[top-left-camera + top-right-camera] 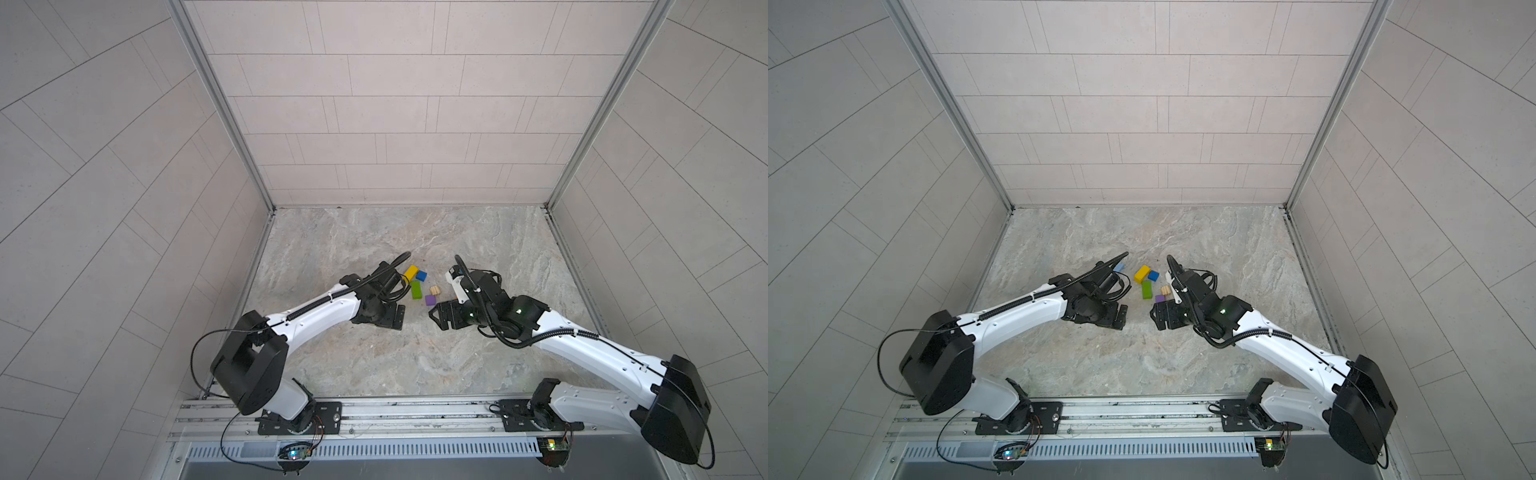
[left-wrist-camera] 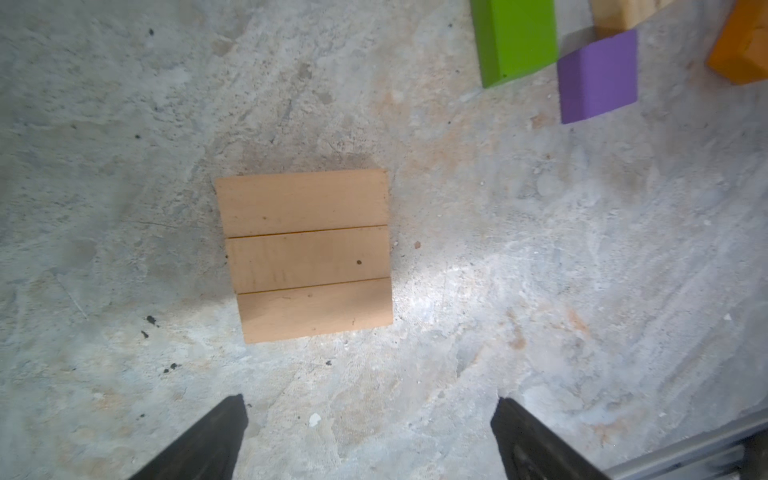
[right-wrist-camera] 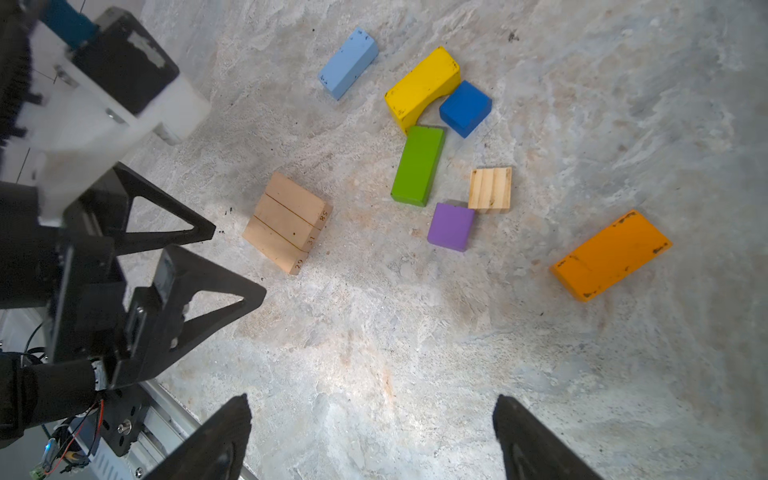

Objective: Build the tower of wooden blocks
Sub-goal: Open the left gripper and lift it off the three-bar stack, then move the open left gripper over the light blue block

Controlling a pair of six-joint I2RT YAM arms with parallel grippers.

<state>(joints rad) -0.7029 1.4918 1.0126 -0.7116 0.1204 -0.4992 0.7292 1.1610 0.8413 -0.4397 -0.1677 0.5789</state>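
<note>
Tan bars (image 2: 305,255), three side by side, lie flat on the counter (image 2: 124,208) just in front of the open, empty left hand (image 2: 370,401), which is nearer than the open right hand (image 3: 370,399).

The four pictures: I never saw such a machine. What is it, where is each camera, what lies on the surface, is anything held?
It is a robot: a left arm and a right arm, each ending in jaws. Two pictures look down from above; two come from wrist cameras. On the marble surface lie loose blocks: three tan bars side by side, a green bar, yellow block, dark-blue cube, purple cube, light-blue bar, orange bar, ribbed pale block. Both pairs of jaws stand open, holding nothing.
</note>
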